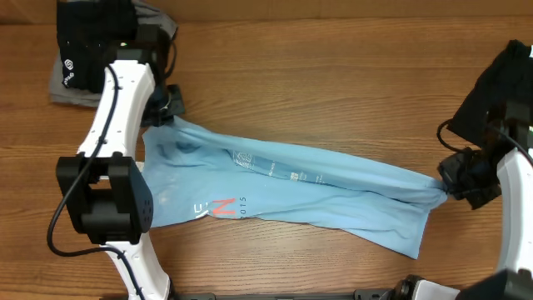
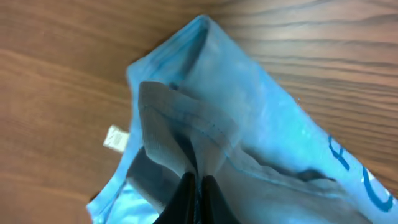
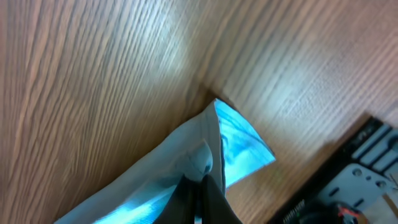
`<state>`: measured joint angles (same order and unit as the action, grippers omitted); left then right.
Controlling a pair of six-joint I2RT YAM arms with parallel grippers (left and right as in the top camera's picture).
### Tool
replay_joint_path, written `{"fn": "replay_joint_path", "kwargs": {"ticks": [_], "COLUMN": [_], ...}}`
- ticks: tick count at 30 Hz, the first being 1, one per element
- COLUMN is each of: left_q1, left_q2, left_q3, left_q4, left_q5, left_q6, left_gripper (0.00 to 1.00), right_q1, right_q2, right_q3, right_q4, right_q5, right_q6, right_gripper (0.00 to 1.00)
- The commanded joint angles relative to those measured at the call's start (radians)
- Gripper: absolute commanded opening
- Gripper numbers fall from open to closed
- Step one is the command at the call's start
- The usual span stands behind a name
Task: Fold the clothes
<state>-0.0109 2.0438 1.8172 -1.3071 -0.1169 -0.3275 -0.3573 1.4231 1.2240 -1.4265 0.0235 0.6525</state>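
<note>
A light blue short-sleeved cloth T-shirt (image 1: 291,187) with white lettering and red-orange print lies stretched across the brown wooden surface (image 1: 333,75). The left gripper (image 1: 169,117) pinches one end and the right gripper (image 1: 444,188) the opposite corner, both clamped tight on cloth. This appears to be the spreading step; next the shirt needs laying flat. Sleeves and collar are hard to make out in the bunched cloth.

— What is underneath it all?
— A wooden table (image 1: 333,67), mid-brown, with the grain running along its length.
— Any light?
— A soft pale sheen lies across the table's boards, clearest in the right wrist view.
— Anything else?
— A dark strip (image 1: 333,295) runs along the table's near edge.
</note>
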Motion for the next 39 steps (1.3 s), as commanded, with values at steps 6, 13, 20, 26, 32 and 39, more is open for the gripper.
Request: {"fn": "replay_joint_path", "kwargs": {"ticks": [6, 13, 20, 26, 32, 39], "left_q1": [0.046, 0.046, 0.046, 0.046, 0.048, 0.079], "left_q2": [-0.034, -0.03, -0.018, -0.017, -0.017, -0.017], "left_q3": [-0.002, -0.003, -0.007, -0.048, -0.143, -0.186], "left_q4": [-0.055, -0.09, -0.13, -0.136, -0.106, -0.08], "left_q5": [-0.021, -0.024, -0.051, -0.052, -0.102, -0.123], "left_q6": [-0.013, -0.009, 0.0, 0.014, 0.013, 0.013], "left_gripper": [0.04, 0.04, 0.08, 0.08, 0.09, 0.08], "right_q1": [0.003, 0.003, 0.003, 0.003, 0.003, 0.003], "right_q2": [-0.182, -0.203, -0.213, -0.269, -0.345, -0.356], "right_q3": [-0.103, -0.203, -0.224, -0.228, -0.253, -0.254], "right_q4": [-0.034, -0.017, -0.023, -0.036, -0.046, -0.037], "right_q5": [-0.008, -0.085, -0.188, -0.208, -0.207, -0.197], "right_q6": [0.01, 0.01, 0.011, 0.057, 0.059, 0.095], "right_gripper": [0.04, 0.04, 0.04, 0.04, 0.04, 0.04]}}
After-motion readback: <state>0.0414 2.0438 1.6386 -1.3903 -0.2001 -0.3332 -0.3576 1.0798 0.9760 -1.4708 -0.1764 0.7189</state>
